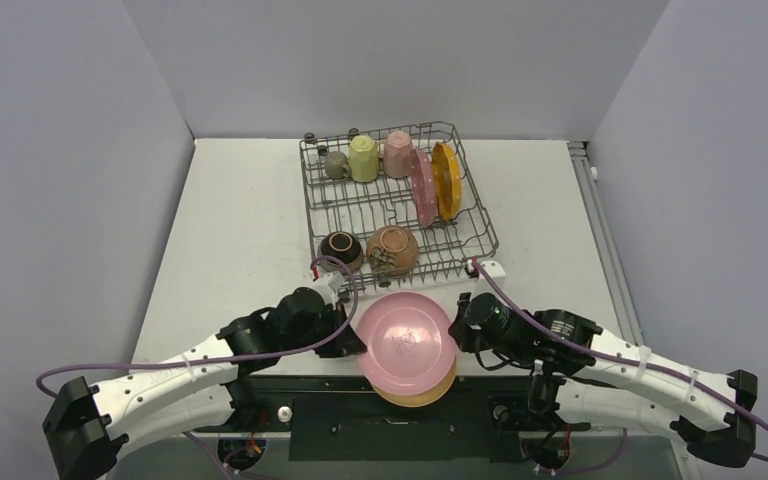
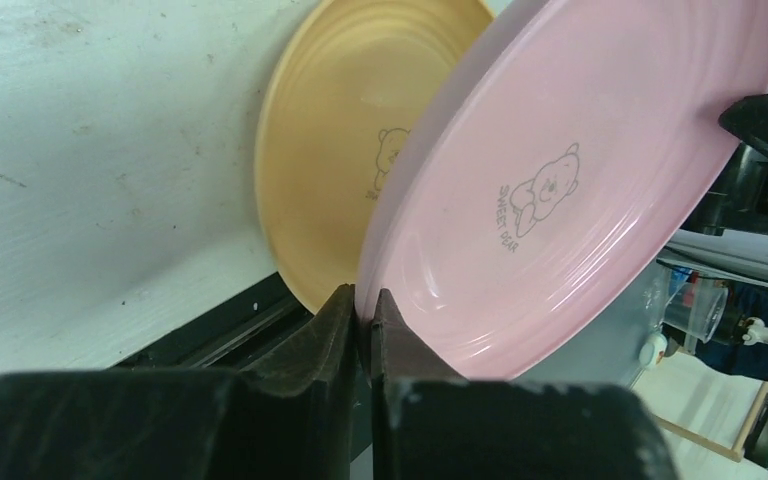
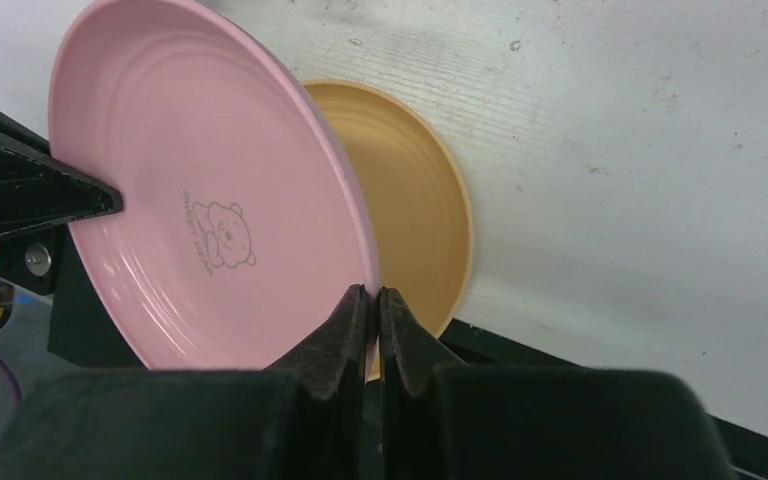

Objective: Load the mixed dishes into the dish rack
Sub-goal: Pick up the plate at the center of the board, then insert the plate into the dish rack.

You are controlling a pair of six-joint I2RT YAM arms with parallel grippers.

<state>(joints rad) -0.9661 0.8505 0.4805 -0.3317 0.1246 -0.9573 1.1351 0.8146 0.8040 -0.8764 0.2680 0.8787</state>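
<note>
Pinching pink plate (image 1: 405, 335) at opposite rims, left gripper (image 1: 356, 342), right gripper (image 1: 458, 332)

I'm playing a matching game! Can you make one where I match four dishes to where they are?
Dishes:
1. round pink plate with a bear drawing
2. round tan-yellow plate
3. pale yellow ceramic mug
4. round orange plate

Places:
A. standing on edge, right side of the grey wire dish rack
B. rim pinched by the left end effector and right end effector
C. the rack's far row
D. flat at the white table's near edge

Pairs: 1-B, 2-D, 3-C, 4-A
</note>
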